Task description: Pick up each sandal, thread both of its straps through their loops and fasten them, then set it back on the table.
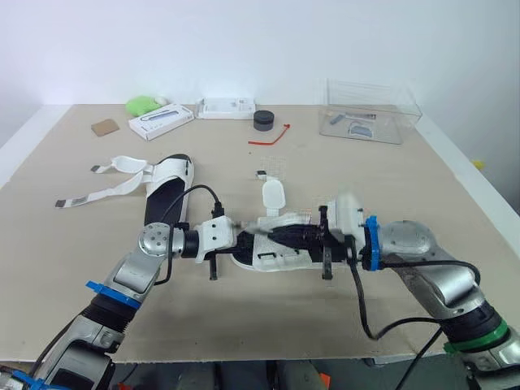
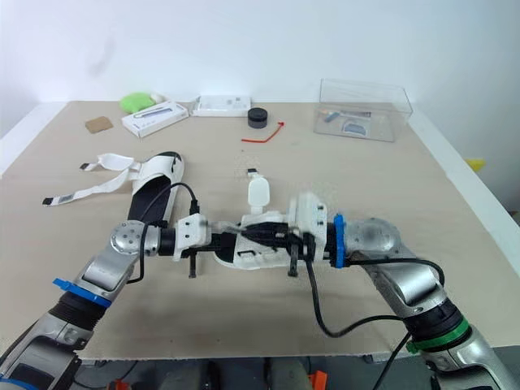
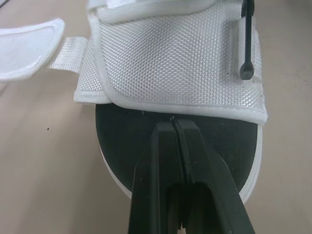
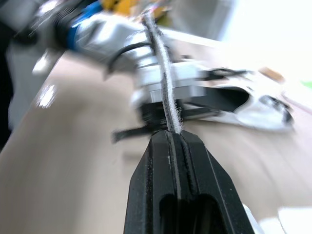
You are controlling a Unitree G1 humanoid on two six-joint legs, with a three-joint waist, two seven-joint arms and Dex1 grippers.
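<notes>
White woven sandal, black footbed, beige table, red cord

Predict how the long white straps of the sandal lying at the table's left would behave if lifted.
Probably floppy: the straps lie flat and curved across the table. Likely light, being thin webbing. They would probably dangle from the sandal and drag.

One white sandal is sitting near-centre, flap sticking up; the second sandal is lying far-left, straps trailing loose.
</notes>
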